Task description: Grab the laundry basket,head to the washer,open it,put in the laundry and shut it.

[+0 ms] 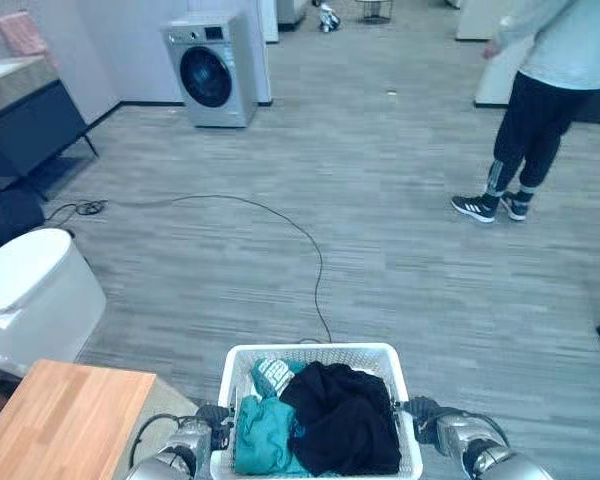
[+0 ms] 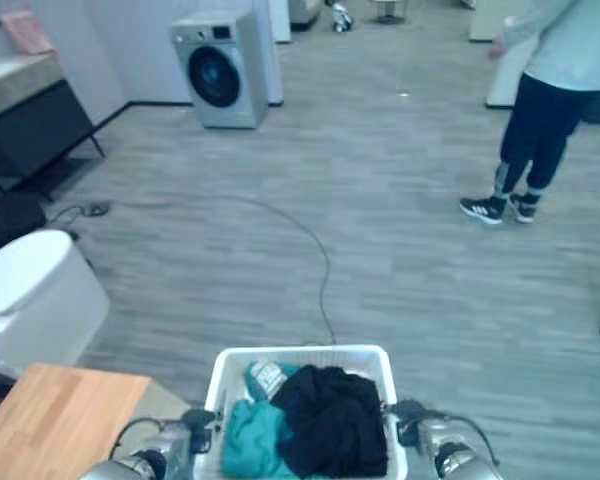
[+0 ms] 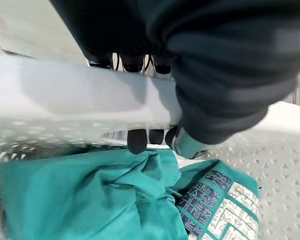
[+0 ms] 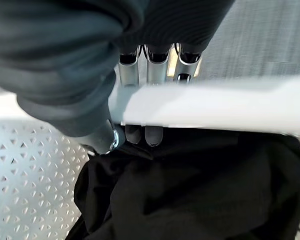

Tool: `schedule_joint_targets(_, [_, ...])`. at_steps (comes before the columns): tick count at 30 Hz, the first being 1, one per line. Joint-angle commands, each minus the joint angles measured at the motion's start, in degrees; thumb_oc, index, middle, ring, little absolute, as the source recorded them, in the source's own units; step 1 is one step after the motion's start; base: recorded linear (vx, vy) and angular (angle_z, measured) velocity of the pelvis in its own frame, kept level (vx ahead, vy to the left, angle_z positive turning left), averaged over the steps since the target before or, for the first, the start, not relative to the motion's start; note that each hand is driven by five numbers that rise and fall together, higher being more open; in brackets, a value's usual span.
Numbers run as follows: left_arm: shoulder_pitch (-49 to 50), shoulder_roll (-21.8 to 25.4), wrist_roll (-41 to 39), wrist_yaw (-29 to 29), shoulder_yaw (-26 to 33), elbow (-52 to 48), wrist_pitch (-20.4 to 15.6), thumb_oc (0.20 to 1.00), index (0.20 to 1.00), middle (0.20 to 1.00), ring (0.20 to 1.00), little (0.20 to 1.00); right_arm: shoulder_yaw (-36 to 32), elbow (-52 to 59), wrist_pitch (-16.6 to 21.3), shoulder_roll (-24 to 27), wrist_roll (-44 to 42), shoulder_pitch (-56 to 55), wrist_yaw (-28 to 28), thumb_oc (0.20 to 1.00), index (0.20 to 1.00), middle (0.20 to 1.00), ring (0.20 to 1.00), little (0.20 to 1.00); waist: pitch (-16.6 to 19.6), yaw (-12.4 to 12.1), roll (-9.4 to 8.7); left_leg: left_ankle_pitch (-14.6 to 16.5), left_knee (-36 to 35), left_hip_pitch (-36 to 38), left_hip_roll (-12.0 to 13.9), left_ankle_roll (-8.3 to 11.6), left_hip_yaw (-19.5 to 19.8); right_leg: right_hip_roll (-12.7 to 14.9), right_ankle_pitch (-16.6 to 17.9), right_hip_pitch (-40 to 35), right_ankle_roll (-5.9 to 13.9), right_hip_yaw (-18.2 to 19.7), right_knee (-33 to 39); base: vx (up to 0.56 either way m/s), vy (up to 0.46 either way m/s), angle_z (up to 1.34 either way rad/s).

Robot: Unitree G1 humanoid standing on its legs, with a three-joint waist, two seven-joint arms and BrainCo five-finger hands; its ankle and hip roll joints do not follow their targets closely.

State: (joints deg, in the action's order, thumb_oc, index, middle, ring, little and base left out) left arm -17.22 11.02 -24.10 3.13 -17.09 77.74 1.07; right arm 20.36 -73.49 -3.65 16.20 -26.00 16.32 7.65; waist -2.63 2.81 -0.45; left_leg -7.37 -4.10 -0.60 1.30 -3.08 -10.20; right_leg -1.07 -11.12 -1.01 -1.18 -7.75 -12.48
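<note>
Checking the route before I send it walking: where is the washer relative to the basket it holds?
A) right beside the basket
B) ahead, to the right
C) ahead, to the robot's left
C: the washer stands far across the floor, upper left of the basket gripped by both hands.

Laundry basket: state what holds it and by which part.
The white laundry basket is held by both robot hands: the left robot hand is curled over its left rim, the right robot hand over its right rim. Teal and black laundry lies inside.

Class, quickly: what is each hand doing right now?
Left hand: shut on the laundry basket rim.
Right hand: shut on the basket's opposite rim.
</note>
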Motion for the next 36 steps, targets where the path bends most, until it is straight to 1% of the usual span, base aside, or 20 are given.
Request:
schedule_joint_targets(1, [-4.45,-1.45,0.51,-4.67,0.11,1.66,-1.71,0.200,0.200,0.200,0.200,0.200,-1.18,-2.26,0.79,-2.51,1.26,4.20,2.61,0.200,0.200,0.200,0.200,0.200,0.24,-2.86,-0.32,6.61,2.24,0.84,-2.82,1.60,-0.72,3.25,7.29,-4.19,6.72,2.64,9.35,0.14,0.123,0.00])
schedule_joint_targets(5, [-5.79,-1.21,1.26,-4.98,-1.44,1.79,-1.76,0.200,0.200,0.200,0.200,0.200,-3.29,-2.90,0.66,-2.00,-0.32,3.65,3.03,0.200,0.200,0.200,0.200,0.200,-0.81,-0.82,0.78,7.74,1.97,2.62,-3.66,-0.04,0.01,4.22,7.84,1.55,8.77,3.36,-3.00,0.07,0.124,0.14])
schedule_joint_targets(11, [-6.08,-1.79,1.84,-5.30,-2.48,2.21,-1.67,0.200,0.200,0.200,0.200,0.200,-4.37,-3.65,0.71,-1.72,-1.57,3.01,3.24,0.200,0.200,0.200,0.200,0.200,0.32,-0.72,1.28,8.98,1.66,3.74,-4.95,-1.02,0.74,5.40,8.36,1.20,9.08,2.37,-4.60,0.09,0.099,0.05])
schedule_joint_targets(13, [-6.49,-1.78,1.71,-5.32,-3.29,2.21,-1.72,0.200,0.200,0.200,0.200,0.200,-4.44,-2.96,0.94,-1.70,-2.51,3.32,3.25,0.200,0.200,0.200,0.200,0.200,-0.67,-0.12,1.05,9.13,0.64,5.11,-5.57,-1.95,1.00,6.60,17.40,7.24,11.04,3.18,-15.45,0.01,0.132,-0.06])
schedule_joint_targets(14, [-6.58,-1.76,1.71,-5.21,-3.37,2.23,-1.76,0.200,0.200,0.200,0.200,0.200,-4.32,-2.65,1.06,-1.89,-2.71,3.46,3.22,0.200,0.200,0.200,0.200,0.200,-1.46,0.11,1.38,9.06,0.12,5.85,-5.23,-2.17,0.82,7.18,19.10,8.92,11.27,2.23,-18.58,-0.01,0.079,-0.12])
schedule_joint_targets(16, [-6.96,-1.61,2.00,-5.49,-3.57,2.47,-1.49,0.200,0.200,0.200,0.200,0.200,-4.28,-1.81,1.23,-2.10,-3.31,3.29,3.18,0.200,0.200,0.200,0.200,0.200,-1.91,0.61,1.92,9.52,-0.59,6.86,-4.70,-2.00,0.55,7.03,17.45,11.94,11.20,0.00,-20.94,0.09,0.080,-0.02])
schedule_joint_targets(18, [-7.32,-1.34,2.14,-5.66,-3.36,2.90,-1.41,0.200,0.200,0.200,0.200,0.200,-4.34,-1.78,1.30,-1.88,-3.95,3.25,3.20,0.200,0.200,0.200,0.200,0.200,-1.93,1.54,1.62,9.88,-0.72,7.71,-4.94,-1.53,1.32,4.48,15.83,14.48,10.69,1.01,-16.52,0.19,0.014,-0.02])
schedule_joint_targets(19, [-7.58,-1.13,2.28,-5.77,-3.18,3.13,-1.43,0.200,0.200,0.200,0.200,0.200,-4.28,-1.59,1.28,-1.69,-4.34,3.32,3.04,0.200,0.200,0.200,0.200,0.200,-1.86,1.76,1.19,10.37,-0.73,8.30,-5.29,-0.99,1.23,5.01,15.07,14.60,10.18,-0.12,-10.38,0.17,-0.027,-0.10])
schedule_joint_targets(20, [-7.58,-1.14,2.29,-5.78,-3.17,3.14,-1.44,0.200,0.200,0.200,0.200,0.200,-4.27,-1.58,1.28,-1.69,-4.35,3.32,3.04,0.200,0.200,0.200,0.200,0.200,-2.15,2.00,1.34,10.47,-0.74,8.67,-5.11,-0.93,1.48,4.90,15.09,13.97,10.15,-0.43,-10.00,0.29,-0.095,-0.10])
schedule_joint_targets(21, [-7.60,-0.83,2.29,-5.82,-2.47,3.27,-1.62,0.200,0.200,0.200,0.200,0.200,-4.31,-1.15,1.57,-1.42,-4.80,3.26,2.66,0.200,0.200,0.200,0.200,0.200,-2.14,2.49,0.63,11.80,-0.90,9.84,-5.47,0.14,1.44,6.42,16.59,15.54,10.04,-2.13,2.48,0.40,-0.125,0.07])
schedule_joint_targets(22, [-7.78,-0.69,2.65,-5.85,-1.89,3.42,-1.80,0.200,0.200,0.200,0.200,0.200,-4.64,-0.92,1.72,-1.44,-5.03,3.35,2.35,0.200,0.200,0.200,0.200,0.200,-2.56,3.04,0.19,12.94,-0.90,11.68,-5.44,0.90,2.04,6.33,19.76,16.44,10.83,-2.98,8.36,0.50,-0.151,0.08])
schedule_joint_targets(25, [-7.28,-0.56,3.39,-6.33,-0.87,3.78,-1.64,0.200,0.200,0.200,0.200,0.200,-4.93,-0.56,1.65,-1.42,-4.24,2.78,2.67,0.200,0.200,0.200,0.200,0.200,-2.08,3.43,-0.03,14.72,-0.90,14.21,-4.79,1.94,2.14,7.04,21.42,16.21,10.89,-7.82,10.48,0.38,-0.116,0.08])
schedule_joint_targets(28, [-6.50,-0.89,4.03,-6.81,-1.02,3.85,-1.34,0.200,0.200,0.200,0.200,0.200,-4.98,-0.31,1.55,-0.76,-4.19,1.33,2.89,0.200,0.200,0.200,0.200,0.200,-0.67,4.10,0.04,15.42,0.04,15.72,-3.95,2.51,2.91,5.06,19.87,14.08,9.07,-6.44,10.23,0.34,-0.125,0.15])
schedule_joint_targets(29, [-6.22,-1.04,4.23,-6.82,-1.18,3.99,-1.32,0.200,0.200,0.200,0.200,0.200,-4.81,-0.18,1.73,-0.33,-4.53,0.64,3.02,0.200,0.200,0.200,0.200,0.200,-0.23,4.62,0.35,15.14,3.78,15.34,-2.76,3.16,3.52,3.33,18.57,12.94,7.70,-4.75,9.73,0.42,-0.259,0.57])
schedule_joint_targets(30, [-5.76,-1.09,3.67,-6.71,-1.14,3.96,-1.09,0.200,0.200,0.200,0.200,0.200,-4.74,-0.44,1.65,0.28,-4.67,-0.26,2.76,0.200,0.200,0.200,0.200,0.200,0.04,5.27,0.49,11.02,16.44,11.50,-0.90,6.32,3.70,1.53,16.41,10.28,5.32,-4.16,9.84,0.42,-0.260,0.66])
schedule_joint_targets(31, [-5.76,-1.06,3.67,-6.71,-1.14,3.96,-1.09,0.200,0.200,0.200,0.200,0.200,-4.75,-0.44,1.65,0.24,-4.67,-0.25,2.76,0.200,0.200,0.200,0.200,0.200,0.19,5.38,0.35,10.88,16.45,11.27,-1.04,6.30,3.81,1.69,16.47,10.45,5.32,-4.22,9.86,0.51,-0.374,0.82])
schedule_joint_targets(32, [-5.71,-1.18,3.32,-6.94,-1.37,3.97,-0.72,0.200,0.200,0.200,0.200,0.200,-5.17,-1.29,1.61,0.50,-4.54,-0.63,2.52,0.200,0.200,0.200,0.200,0.200,-0.27,5.08,-0.68,3.41,31.68,4.91,0.86,9.24,3.22,1.16,15.36,6.56,3.40,-4.96,11.61,0.34,-0.301,0.58])
schedule_joint_targets(33, [-5.88,-1.06,2.79,-6.86,-1.59,3.60,-0.67,0.200,0.200,0.200,0.200,0.200,-4.84,-0.79,1.54,0.65,-4.44,-0.73,2.60,0.200,0.200,0.200,0.200,0.200,-0.88,4.57,-1.97,0.62,38.23,1.55,1.76,9.82,1.97,1.50,14.72,4.81,2.41,-4.55,12.43,0.48,-0.410,0.35])
schedule_joint_targets(35, [-6.42,-0.77,1.76,-6.36,-1.78,2.90,-0.79,0.200,0.200,0.200,0.200,0.200,-3.76,-0.22,1.59,0.74,-3.98,-0.58,2.35,0.200,0.200,0.200,0.200,0.200,-1.74,3.45,-3.56,-0.27,44.17,-3.65,3.95,9.36,-1.22,1.59,13.21,1.87,1.17,-4.06,13.55,0.31,-0.242,-0.28])
schedule_joint_targets(36, [-7.11,-0.93,1.39,-6.20,-1.80,2.88,-0.71,0.200,0.200,0.200,0.200,0.200,-3.15,-0.60,1.45,0.74,-3.42,-0.25,2.03,0.200,0.200,0.200,0.200,0.200,-2.38,2.35,-3.78,1.40,44.11,-6.86,5.04,8.64,-3.14,1.40,12.63,0.07,1.03,-3.42,14.10,0.28,-0.103,-0.30])
